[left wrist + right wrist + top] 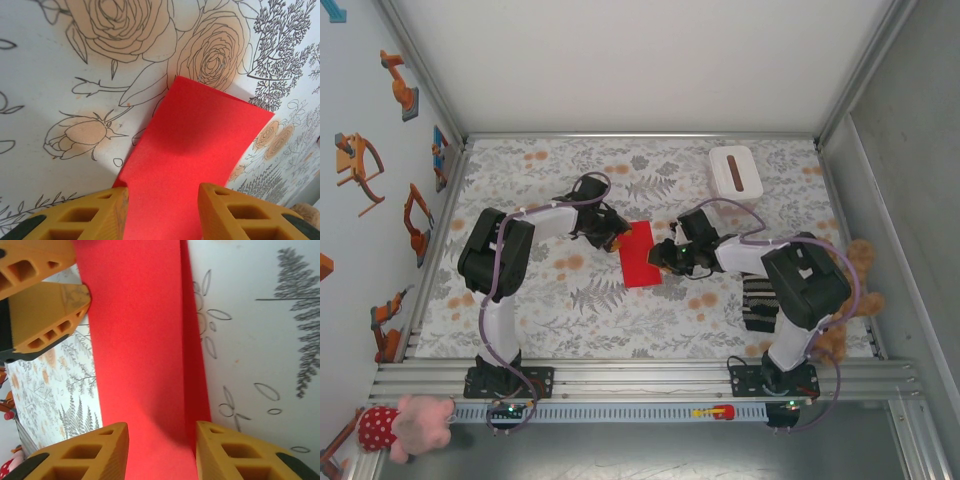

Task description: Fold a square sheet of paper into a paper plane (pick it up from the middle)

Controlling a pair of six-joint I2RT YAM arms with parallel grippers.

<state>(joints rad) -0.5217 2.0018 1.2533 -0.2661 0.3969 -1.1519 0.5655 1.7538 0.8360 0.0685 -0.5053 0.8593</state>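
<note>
**A:** Flower-printed tablecloth [570,310], white walls on three sides. Where is the sheet of paper [640,256]?

**B:** Near the middle of the cloth, between the two arms. It is a long red rectangle. In the right wrist view, one long side shows a second layer under the top one, so it is doubled over.

**A:** And the grippers?

**B:** The left gripper [614,238] is at the sheet's left edge and the right gripper [663,258] is at its right edge. Each has its orange fingers spread, with the red strip running through the gap — neither pair is pressed together on it.

**A:** Touching it?

**B:** The left fingers [50,310] meet the paper's edge with their tips. Whether the right ones touch it, I cannot tell.

**A:** Further out?

**B:** A white box [735,172] with a dark slot sits well behind the right arm. A pink plush toy [415,420] lies at the near left corner — and a brown one [863,256] sits by the right wall.
</note>
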